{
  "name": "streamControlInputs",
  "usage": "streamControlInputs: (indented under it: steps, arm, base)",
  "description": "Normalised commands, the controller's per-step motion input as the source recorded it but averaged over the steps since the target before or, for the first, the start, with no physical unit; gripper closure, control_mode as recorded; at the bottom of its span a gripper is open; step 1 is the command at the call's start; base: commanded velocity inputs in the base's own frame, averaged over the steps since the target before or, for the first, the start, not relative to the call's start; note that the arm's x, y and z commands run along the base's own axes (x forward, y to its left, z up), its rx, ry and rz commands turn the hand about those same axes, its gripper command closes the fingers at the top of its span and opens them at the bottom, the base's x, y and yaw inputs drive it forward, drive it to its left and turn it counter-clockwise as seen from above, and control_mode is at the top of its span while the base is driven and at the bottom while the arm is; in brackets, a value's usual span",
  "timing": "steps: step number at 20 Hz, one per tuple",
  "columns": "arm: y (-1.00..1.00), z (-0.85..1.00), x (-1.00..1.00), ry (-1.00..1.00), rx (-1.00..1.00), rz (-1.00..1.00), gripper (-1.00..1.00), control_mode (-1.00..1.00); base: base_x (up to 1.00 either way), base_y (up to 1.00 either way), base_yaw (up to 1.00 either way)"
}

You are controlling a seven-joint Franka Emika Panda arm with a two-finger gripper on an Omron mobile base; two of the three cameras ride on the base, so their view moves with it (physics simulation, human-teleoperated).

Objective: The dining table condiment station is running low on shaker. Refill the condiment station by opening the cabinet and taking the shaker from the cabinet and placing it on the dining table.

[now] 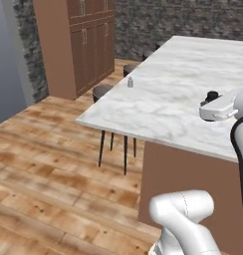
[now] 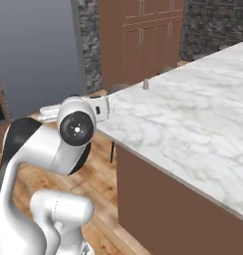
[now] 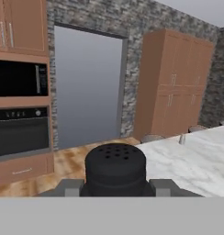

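The small black shaker (image 3: 114, 165) with a perforated top sits upright between my gripper's (image 3: 114, 187) two dark fingers (image 3: 70, 187); the gripper is shut on it. In the left base view the shaker's black top (image 1: 211, 94) pokes up from the white hand, and the gripper (image 1: 212, 102) hangs a little above the dining table's marble top (image 1: 163, 104) near its front edge. From the right side, the hand (image 2: 102, 108) reaches over the near corner of the dining table (image 2: 193, 129). The cabinet is in view.
A pale grey shaker (image 1: 130, 81) (image 2: 145, 85) (image 3: 182, 138) stands near the table's far-left edge. Black stools (image 1: 102, 92) are tucked along that side. A tall brown pantry unit (image 1: 86, 45) stands against the stone wall. Built-in ovens (image 3: 19, 128) and cupboard doors (image 3: 22, 23) lie beyond.
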Motion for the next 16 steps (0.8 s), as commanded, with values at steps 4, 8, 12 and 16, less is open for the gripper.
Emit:
streamControlInputs:
  steps: [4,8,12,16]
  arm:
    - [0.00,0.00,0.00,0.00,0.00,0.00,1.00,1.00]
    - [0.00,0.00,0.00,0.00,0.00,0.00,1.00,1.00]
    - [0.00,0.00,0.00,0.00,0.00,0.00,1.00,1.00]
    - [0.00,0.00,0.00,0.00,0.00,0.00,1.00,1.00]
  base:
    - [0.46,1.00,-0.10]
    - [0.43,1.00,-0.15]
    - [0.41,1.00,-0.15]
    - [0.33,1.00,-0.20]
